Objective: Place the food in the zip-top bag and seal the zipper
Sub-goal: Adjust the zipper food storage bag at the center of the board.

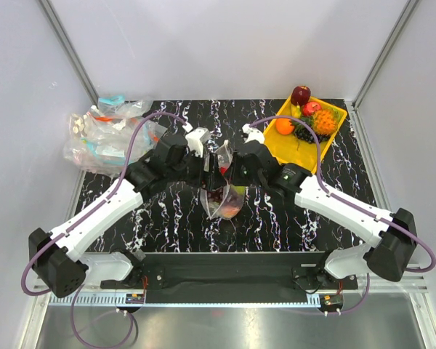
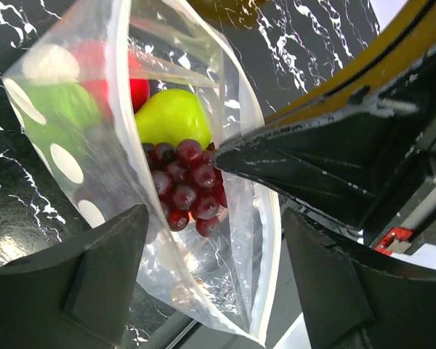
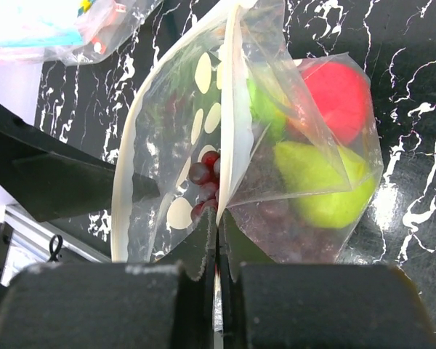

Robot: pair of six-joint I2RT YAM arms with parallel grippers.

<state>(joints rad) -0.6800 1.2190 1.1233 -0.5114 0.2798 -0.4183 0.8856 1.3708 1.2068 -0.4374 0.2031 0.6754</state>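
Your right gripper is clenched on the zip-top bag. Its two fingers pinch one lip of the mouth, and the pale zipper runs straight up out of the closed jaws. The other lip bows away from that pinch toward your left gripper, so the mouth gapes and the zipper is not pressed together.

Your left gripper is released, its fingers spread wide with the bag's mouth end lying between them. You cannot tell from these views whether either finger touches the film. One of the right gripper's black fingers reaches in from its right side to the lip.

The bag hangs between the two grippers, and white ovals are printed on the wall facing the left one. Inside, just past the right gripper's tips, sit dark red grapes. A yellow-green pear lies against them. Farther in are a red round fruit and a green apple, seen through the printed film. The lower end of the bag rests on the black marbled table, nearer the arm bases than the grippers.

Beyond your right gripper and to its right stands the yellow tray, with more toy fruit in it. Beyond your left gripper and well off to its left lies a pile of clear bags.
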